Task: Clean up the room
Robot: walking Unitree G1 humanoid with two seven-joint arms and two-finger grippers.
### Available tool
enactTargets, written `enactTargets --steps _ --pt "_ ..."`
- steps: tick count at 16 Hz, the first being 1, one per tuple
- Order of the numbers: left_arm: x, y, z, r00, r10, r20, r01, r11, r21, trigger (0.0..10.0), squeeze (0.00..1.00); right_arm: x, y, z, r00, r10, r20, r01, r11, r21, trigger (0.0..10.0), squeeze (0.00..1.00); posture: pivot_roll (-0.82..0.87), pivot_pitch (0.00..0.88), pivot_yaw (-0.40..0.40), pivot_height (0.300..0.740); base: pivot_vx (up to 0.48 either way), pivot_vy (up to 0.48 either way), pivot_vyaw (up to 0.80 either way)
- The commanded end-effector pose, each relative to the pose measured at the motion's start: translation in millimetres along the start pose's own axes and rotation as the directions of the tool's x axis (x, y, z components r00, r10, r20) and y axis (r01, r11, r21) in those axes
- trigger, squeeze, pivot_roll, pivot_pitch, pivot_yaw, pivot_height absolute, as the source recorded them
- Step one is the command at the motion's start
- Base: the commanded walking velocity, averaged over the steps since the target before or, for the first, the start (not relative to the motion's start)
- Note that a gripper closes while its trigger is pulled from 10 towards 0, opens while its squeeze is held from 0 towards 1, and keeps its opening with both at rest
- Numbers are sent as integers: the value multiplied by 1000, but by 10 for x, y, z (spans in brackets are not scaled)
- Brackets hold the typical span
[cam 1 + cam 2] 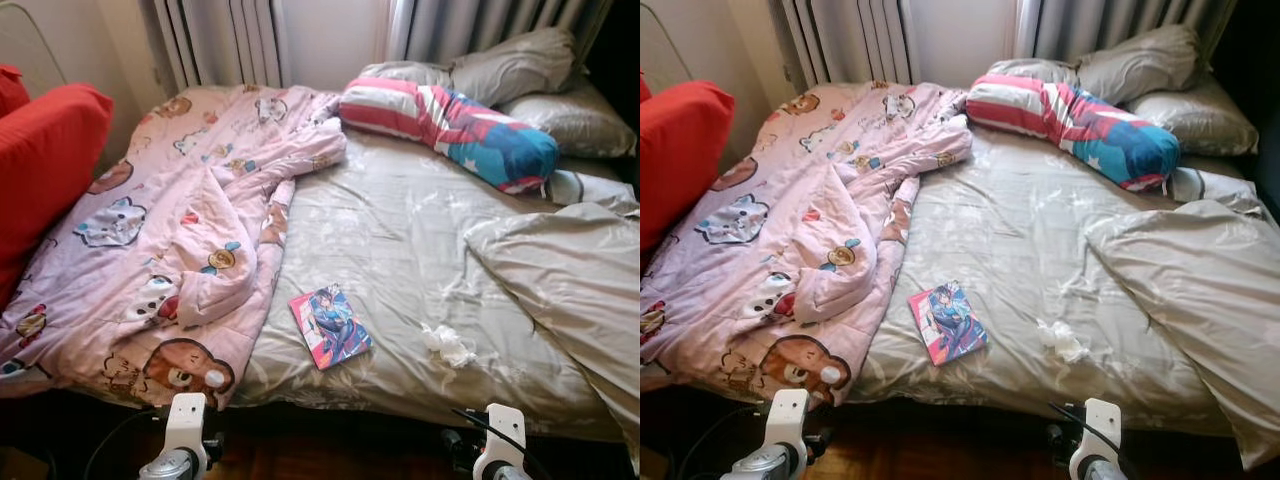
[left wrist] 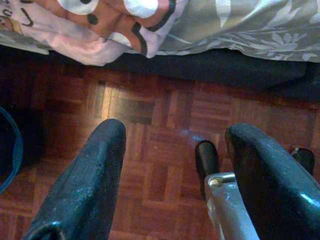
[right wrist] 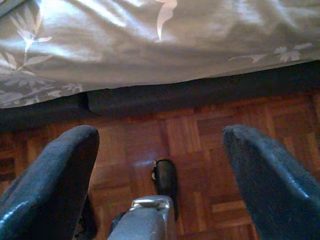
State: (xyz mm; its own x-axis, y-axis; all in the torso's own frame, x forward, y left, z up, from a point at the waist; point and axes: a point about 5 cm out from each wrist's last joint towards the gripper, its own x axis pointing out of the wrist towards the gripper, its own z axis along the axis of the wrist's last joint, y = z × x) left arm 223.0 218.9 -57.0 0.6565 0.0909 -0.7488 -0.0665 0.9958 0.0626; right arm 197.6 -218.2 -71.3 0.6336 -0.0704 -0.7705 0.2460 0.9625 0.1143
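Observation:
A colourful comic book [image 1: 331, 325] lies near the front edge of the bed's grey sheet [image 1: 400, 230]. To its right sits a crumpled white tissue [image 1: 447, 344]. A pink cartoon blanket [image 1: 170, 240] is bunched over the bed's left half. Both arms hang low in front of the bed, the left wrist [image 1: 186, 435] below the blanket's corner and the right wrist [image 1: 500, 440] below the tissue. My left gripper [image 2: 175, 135] is open over the parquet with nothing between its fingers. My right gripper [image 3: 160, 137] is open too, pointing at the floor by the bed's edge.
A striped red, white and blue bolster [image 1: 450, 120] and grey pillows [image 1: 520, 65] lie at the head. A rumpled grey duvet [image 1: 570, 280] covers the right side. A red cushion [image 1: 45, 160] stands at the left. Curtains [image 1: 230, 40] hang behind the bed, with parquet floor [image 2: 165, 165] below.

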Motion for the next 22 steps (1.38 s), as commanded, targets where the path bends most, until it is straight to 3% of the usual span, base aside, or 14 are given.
enactTargets --steps 1,5,13,21,22 --pt "-4 7 -29 1000 4 -10 -4 1000 -10 10000 0 -4 -15 -7 1000 -2 0 2 1000 3 10000 0 67 53 18 740 0 0 0" --pt "-2 5 -14 1000 2 -5 -2 1000 -14 10000 0 -3 -16 11 1000 1 6 -1 1000 -29 10000 0 67 55 18 740 0 0 0" --pt "-3 -5 -24 1000 -5 -5 4 1000 -9 10000 0 -6 -12 7 1000 8 18 -8 1000 -8 10000 0 65 38 19 740 0 0 0" --pt "-5 -10 -37 1000 -7 -8 7 1000 -10 10000 0 -8 -20 5 1000 9 14 -9 999 -43 10000 0 64 33 17 740 272 0 60" --pt "-5 -10 -38 1000 -7 -8 7 1000 -11 10000 0 -8 -19 -2 1000 7 15 -7 1000 -15 10000 0 64 33 17 740 285 0 0"
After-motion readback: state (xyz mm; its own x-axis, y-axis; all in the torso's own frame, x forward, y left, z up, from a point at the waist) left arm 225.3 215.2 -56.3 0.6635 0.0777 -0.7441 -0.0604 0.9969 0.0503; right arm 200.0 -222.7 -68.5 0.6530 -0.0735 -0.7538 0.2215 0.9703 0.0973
